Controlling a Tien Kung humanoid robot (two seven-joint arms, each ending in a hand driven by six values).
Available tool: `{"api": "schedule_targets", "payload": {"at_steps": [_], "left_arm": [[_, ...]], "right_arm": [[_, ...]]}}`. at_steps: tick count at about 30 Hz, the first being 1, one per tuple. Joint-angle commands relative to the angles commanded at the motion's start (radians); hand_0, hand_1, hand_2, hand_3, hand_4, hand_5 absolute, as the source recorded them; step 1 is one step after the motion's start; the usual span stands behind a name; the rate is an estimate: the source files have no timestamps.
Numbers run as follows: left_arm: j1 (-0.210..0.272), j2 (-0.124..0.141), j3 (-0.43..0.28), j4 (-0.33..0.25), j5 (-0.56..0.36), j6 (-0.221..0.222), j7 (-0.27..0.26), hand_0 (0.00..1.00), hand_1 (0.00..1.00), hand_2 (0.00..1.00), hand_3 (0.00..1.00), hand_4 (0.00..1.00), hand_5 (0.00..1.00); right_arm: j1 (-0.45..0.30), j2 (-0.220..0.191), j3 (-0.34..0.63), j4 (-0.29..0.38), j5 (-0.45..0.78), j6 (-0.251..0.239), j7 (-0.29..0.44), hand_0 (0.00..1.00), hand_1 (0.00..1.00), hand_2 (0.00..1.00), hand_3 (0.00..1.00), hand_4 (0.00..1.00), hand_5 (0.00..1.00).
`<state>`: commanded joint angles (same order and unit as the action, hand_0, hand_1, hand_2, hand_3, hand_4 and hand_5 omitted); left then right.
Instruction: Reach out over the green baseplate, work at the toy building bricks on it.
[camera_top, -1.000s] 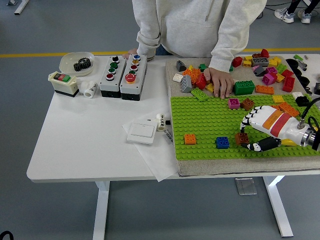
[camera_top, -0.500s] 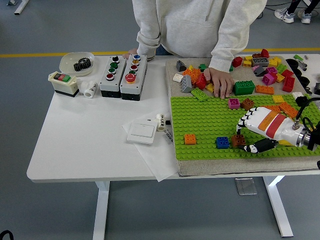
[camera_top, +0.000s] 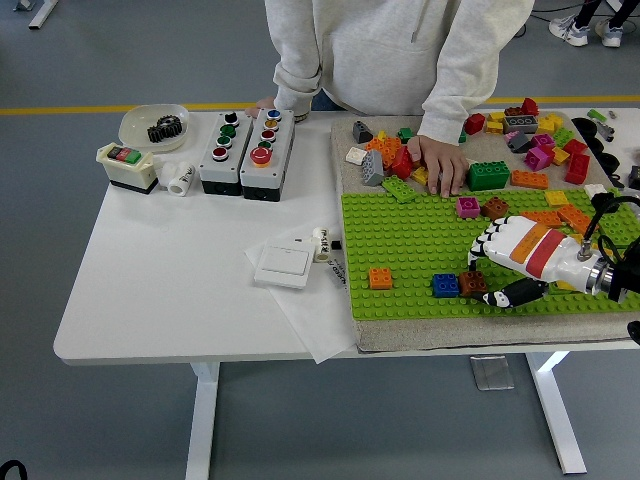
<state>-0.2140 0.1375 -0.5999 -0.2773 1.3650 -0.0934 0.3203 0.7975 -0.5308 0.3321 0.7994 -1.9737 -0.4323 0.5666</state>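
Fingers (camera_top: 484, 252) of the right hand (camera_top: 515, 262) are clamping a brown brick (camera_top: 473, 283) on the green baseplate (camera_top: 400, 245), at three o'clock of the white table (camera_top: 170, 270), grey floor (camera_top: 110, 50) lying beyond.

Right hand (camera_top: 520, 258) seemingly grips brown brick (camera_top: 472, 283) beside blue brick (camera_top: 445, 285) on green baseplate (camera_top: 400, 250)

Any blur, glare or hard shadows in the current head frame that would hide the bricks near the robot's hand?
Head view: even, soft lighting; no glare on the green studded baseplate; the small brown brick and square blue brick look sharp; the white-and-black right hand shows no motion blur and casts only a faint shadow.
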Motion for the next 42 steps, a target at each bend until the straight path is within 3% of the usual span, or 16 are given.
{"api": "schedule_targets", "payload": {"at_steps": [25, 32, 33, 42], "left_arm": [[0.005, -0.002, -0.008, 0.0, 0.014, 0.0, 0.003, 0.739, 0.738, 0.744, 0.596, 0.659, 0.599], [0.005, -0.002, -0.007, -0.001, 0.013, 0.001, 0.003, 0.739, 0.737, 0.744, 0.596, 0.66, 0.6], [0.005, -0.002, -0.006, -0.001, 0.013, 0.001, 0.003, 0.74, 0.738, 0.744, 0.596, 0.659, 0.599], [0.002, -0.002, -0.004, -0.001, 0.011, 0.003, 0.003, 0.743, 0.739, 0.745, 0.596, 0.66, 0.6]], "right_arm": [[0.004, 0.026, -0.002, -0.033, -0.001, 0.007, 0.0, 0.647, 0.593, 0.618, 0.535, 0.751, 0.618], [0.003, 0.024, 0.006, -0.031, 0.0, 0.026, 0.005, 0.653, 0.607, 0.639, 0.55, 0.778, 0.604], [0.003, 0.024, 0.007, -0.031, 0.002, 0.026, 0.007, 0.659, 0.616, 0.669, 0.584, 0.842, 0.604], [0.002, 0.024, 0.014, -0.035, 0.01, 0.023, 0.009, 0.66, 0.622, 0.673, 0.601, 0.865, 0.606]]}}
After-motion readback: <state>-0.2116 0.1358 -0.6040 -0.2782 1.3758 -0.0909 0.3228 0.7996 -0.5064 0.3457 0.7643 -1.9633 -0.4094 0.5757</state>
